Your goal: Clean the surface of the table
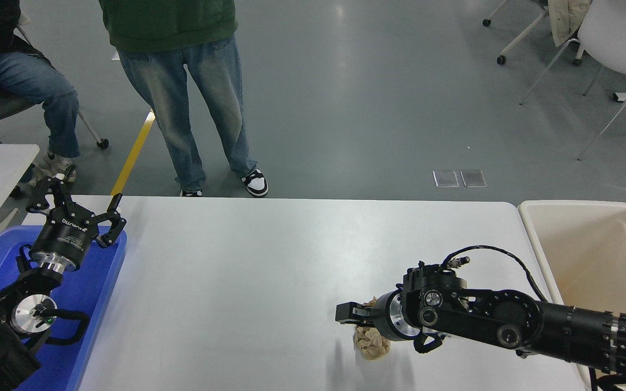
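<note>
The table (pixel 248 271) fills the middle of the head view, a wide white top running from the blue tray (pixel 90 304) at the left to the beige bin (pixel 595 217) at the right. One piece of litter is on it: a crumpled brown paper wad (pixel 370 343) near the front edge, right of centre. The right gripper (pixel 354 315) reaches in from the right, low over the top of the wad and seemingly touching it; whether its jaws are spread or pinching the paper I cannot tell, since the wrist hides them. The left gripper (pixel 76 209) is parked above the tray with its fingers spread, holding nothing

By my reading the task is not finished: the wad is on the table, not in the bin, which looks empty where visible. What is left is to grasp the wad, lift it, carry it right and drop it in the bin. The rest of the table shows no other litter. Two people are at the far side, one standing, one seated
</note>
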You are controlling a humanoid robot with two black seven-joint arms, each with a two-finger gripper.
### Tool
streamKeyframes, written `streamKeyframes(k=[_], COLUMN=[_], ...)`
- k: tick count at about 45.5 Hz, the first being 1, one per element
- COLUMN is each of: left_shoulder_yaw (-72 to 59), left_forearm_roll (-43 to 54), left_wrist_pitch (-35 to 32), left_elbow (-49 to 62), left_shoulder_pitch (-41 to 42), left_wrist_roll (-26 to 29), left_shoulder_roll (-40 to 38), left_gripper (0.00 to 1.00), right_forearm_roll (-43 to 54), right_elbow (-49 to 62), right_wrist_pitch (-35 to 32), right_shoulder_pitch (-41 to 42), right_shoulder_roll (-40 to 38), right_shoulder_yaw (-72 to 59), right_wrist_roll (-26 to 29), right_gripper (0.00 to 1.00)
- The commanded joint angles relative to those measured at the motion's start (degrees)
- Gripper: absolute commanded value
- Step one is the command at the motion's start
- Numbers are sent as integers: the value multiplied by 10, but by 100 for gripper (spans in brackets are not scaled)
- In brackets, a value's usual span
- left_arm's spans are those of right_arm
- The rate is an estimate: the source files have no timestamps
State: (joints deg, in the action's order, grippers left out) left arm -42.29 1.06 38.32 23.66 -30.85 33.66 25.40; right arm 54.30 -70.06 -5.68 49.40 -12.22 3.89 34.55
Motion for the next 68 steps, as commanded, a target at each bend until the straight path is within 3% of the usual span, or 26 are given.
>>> streamKeyframes(k=[1, 12, 17, 21, 28, 39, 48, 53, 54, 55, 58, 61, 63, 66, 68], left_shoulder_yaw=[0, -1, 0, 0, 0, 0, 0, 0, 0, -1, 0, 0, 0, 0, 0], left_forearm_roll=[0, 0, 0, 0, 0, 0, 0, 0, 0, 0, 0, 0, 0, 0, 0], left_wrist_pitch=[0, 0, 0, 0, 0, 0, 0, 0, 0, 0, 0, 0, 0, 0, 0], left_elbow=[0, 0, 0, 0, 0, 1, 0, 0, 1, 0, 0, 1, 1, 0, 1], left_shoulder_pitch=[0, 0, 0, 0, 0, 0, 0, 0, 0, 0, 0, 0, 0, 0, 0], left_wrist_roll=[0, 0, 0, 0, 0, 0, 0, 0, 0, 0, 0, 0, 0, 0, 0], left_shoulder_roll=[0, 0, 0, 0, 0, 0, 0, 0, 0, 0, 0, 0, 0, 0, 0], left_gripper=[100, 100, 100, 100, 100, 100, 100, 100, 100, 100, 100, 100, 100, 100, 100], right_forearm_roll=[17, 48, 65, 81, 79, 74, 76, 82, 82, 82, 81, 75, 76, 75, 75], right_elbow=[15, 17, 17, 17, 16, 12, 12, 15, 15, 15, 15, 15, 15, 15, 15], right_wrist_pitch=[0, 0, 1, 0, -1, -8, -15, -10, -9, -8, -9, -13, -14, -14, -14], right_shoulder_pitch=[-4, -6, -8, -9, -11, -19, -22, -23, -24, -26, -27, -27, -27, -27, -27], right_shoulder_roll=[3, 4, 4, 4, 5, 12, 12, 21, 22, 22, 23, 24, 25, 25, 25], right_shoulder_yaw=[-11, -12, -13, -13, -13, -12, -13, -13, -12, -12, -12, -12, -13, -12, -13], right_wrist_roll=[-1, -4, -7, -9, -9, -7, -9, -7, -7, -9, -7, -9, -9, -9, -10], right_gripper=[100, 100, 89, 87, 88, 99, 97, 85, 77, 61, 54, 28, 26, 7, 2])
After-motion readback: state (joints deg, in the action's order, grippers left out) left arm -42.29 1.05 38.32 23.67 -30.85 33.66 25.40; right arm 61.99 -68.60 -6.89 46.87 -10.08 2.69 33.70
